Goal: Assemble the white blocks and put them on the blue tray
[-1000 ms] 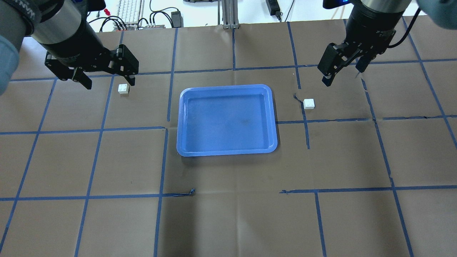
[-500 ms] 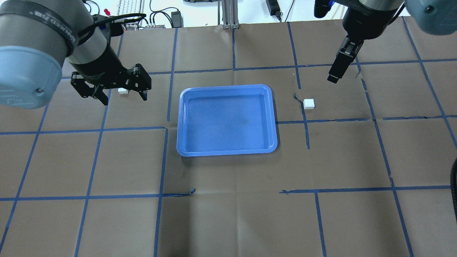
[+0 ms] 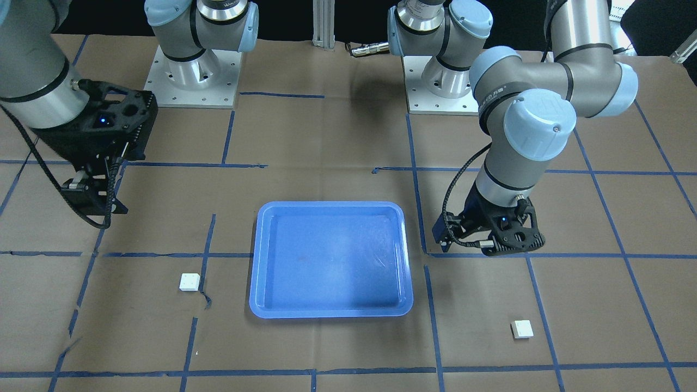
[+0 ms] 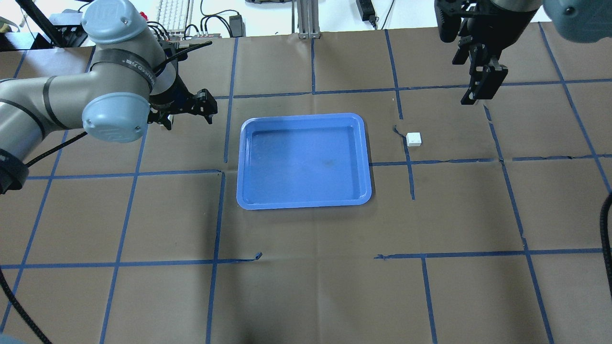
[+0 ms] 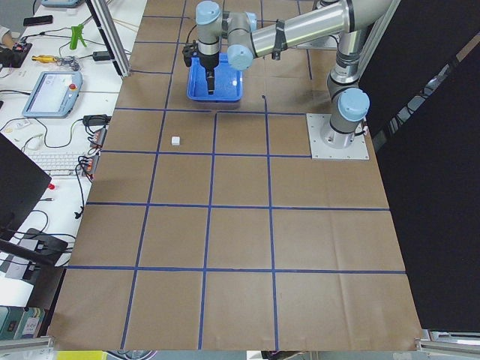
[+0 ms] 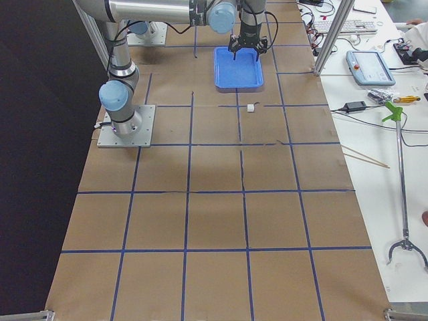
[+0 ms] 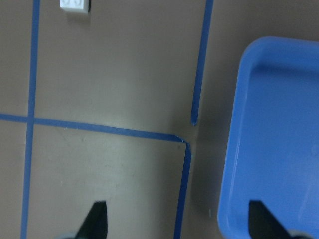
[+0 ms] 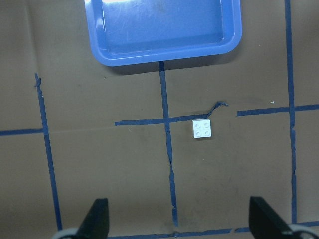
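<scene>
The blue tray (image 4: 243, 157) lies mid-table and is empty. One white block (image 4: 414, 139) sits on the paper right of it, and shows in the right wrist view (image 8: 202, 129). The other white block (image 3: 522, 329) sits left of the tray and shows at the top edge of the left wrist view (image 7: 75, 4). In the overhead view my left arm hides it. My left gripper (image 4: 189, 119) is open and empty, above the table between that block and the tray. My right gripper (image 4: 471, 98) is open and empty, raised behind and to the right of its block.
Brown paper with a grid of blue tape lines covers the table. The arm bases (image 3: 190, 81) stand at the robot's side. Cables, a keyboard and an aluminium post (image 4: 306, 19) lie beyond the far edge. A side bench (image 5: 45, 90) holds tools.
My left arm has swung round and its open gripper has moved right over its block towards the tray. My right gripper has turned and drawn back to the right, still open.
</scene>
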Controlling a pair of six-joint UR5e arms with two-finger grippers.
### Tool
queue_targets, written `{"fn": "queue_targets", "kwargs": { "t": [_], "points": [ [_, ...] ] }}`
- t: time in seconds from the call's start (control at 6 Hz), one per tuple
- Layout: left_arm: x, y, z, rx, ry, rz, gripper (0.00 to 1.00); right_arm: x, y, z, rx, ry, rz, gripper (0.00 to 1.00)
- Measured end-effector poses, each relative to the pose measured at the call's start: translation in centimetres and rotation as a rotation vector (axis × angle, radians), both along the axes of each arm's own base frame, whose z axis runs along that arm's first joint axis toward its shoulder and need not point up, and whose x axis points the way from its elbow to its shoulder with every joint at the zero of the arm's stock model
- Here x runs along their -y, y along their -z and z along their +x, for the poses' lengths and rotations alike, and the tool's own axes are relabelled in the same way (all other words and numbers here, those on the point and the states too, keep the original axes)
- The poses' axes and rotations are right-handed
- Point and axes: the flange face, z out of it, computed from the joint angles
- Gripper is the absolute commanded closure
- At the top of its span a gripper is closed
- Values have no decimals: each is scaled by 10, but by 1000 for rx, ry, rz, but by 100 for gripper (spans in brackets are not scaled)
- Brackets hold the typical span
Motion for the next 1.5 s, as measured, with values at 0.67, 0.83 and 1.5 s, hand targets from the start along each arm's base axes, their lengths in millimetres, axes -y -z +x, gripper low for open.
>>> {"fn": "queue_targets", "kwargs": {
  "t": [0.67, 0.83, 1.5],
  "points": [
    [90, 40, 43, 145, 116, -204, 0, 32, 90, -68, 343, -96, 47, 0],
    [100, 48, 72, 141, 93, -176, 0, 34, 127, -75, 425, -103, 52, 0],
    [95, 112, 132, 26, 63, 28, 2, 48, 253, -100, 570, -67, 11, 0]
  ]
}}
